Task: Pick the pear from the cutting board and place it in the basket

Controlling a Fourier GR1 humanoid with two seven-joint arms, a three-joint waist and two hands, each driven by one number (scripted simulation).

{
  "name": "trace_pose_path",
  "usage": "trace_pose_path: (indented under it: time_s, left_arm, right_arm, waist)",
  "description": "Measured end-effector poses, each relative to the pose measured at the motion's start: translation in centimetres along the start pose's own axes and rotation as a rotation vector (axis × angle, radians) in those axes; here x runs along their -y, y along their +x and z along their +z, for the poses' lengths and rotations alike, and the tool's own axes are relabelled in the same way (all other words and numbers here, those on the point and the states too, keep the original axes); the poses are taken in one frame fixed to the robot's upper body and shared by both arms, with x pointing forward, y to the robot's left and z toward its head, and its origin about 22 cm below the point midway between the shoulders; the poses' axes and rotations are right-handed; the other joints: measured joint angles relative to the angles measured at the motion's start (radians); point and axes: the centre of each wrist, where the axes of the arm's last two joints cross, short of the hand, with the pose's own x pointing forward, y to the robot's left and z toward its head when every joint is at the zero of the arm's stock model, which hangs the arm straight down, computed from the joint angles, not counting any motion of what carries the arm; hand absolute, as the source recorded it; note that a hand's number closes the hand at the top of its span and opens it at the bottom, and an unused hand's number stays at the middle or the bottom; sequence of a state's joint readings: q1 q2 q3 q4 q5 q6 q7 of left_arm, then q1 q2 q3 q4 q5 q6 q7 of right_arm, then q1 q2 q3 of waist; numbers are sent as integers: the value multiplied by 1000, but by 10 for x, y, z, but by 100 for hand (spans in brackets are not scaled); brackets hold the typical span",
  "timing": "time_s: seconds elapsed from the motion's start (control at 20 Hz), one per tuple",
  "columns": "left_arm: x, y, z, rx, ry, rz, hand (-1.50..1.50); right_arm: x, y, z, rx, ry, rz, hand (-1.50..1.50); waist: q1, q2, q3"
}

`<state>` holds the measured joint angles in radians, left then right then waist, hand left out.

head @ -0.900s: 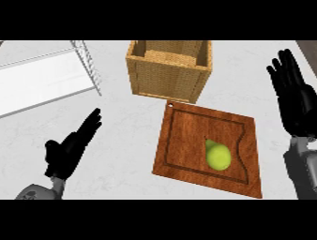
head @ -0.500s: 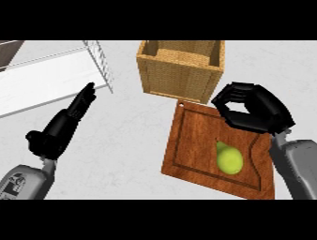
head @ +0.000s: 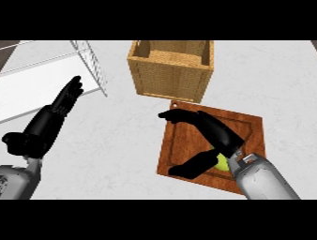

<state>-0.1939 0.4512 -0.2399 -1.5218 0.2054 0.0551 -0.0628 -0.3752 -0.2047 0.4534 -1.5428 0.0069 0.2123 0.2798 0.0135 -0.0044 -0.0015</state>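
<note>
Now right robot hand [head: 215, 132] has dropped over pear [head: 223, 163].

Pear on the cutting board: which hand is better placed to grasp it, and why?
Right hand: open over the cutting board, palm over the pear. The left hand is away over the counter.

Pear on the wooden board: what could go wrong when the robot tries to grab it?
The right hand is open just above the pear and hides most of it. A bump might roll the round pear across the board. The basket has tall walls close to the board, so carrying the pear low might knock it against one.
</note>
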Motion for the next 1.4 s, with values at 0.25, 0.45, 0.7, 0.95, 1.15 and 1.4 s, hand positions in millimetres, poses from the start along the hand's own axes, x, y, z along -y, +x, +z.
trace_pose_path:
  time_s: [0.25, 0.45, 0.7, 0.95, 1.15, 1.4]
  left_arm:
    - [-1, 3, -2, 1, 9, -3, 0]
    - [-3, 4, -4, 4, 7, -9, 0]
    - [0, 4, -1, 4, -1, -10, 0]
    - [-4, 5, 2, 2, -1, -2, 0]
    - [-3, 8, 3, 0, 5, 6, 0]
    - [-4, 8, 10, -3, 16, 4, 0]
  right_arm:
    - [31, 44, -7, -98, -91, 320, -150]
    - [60, 81, -12, -213, -58, 562, -150]
    - [92, 109, -19, -388, 140, 698, -150]
    - [124, 132, -27, -447, 290, 674, -150]
    - [151, 142, -22, -453, 344, 641, -150]
    - [165, 144, -7, -454, 353, 625, -150]
  waist:
    - [-6, -2, -1]
    - [-2, 0, -2]
    - [4, 1, -2]
    - [0, 1, -1]
    - [-7, 1, 0]
    - [-14, -1, 0]
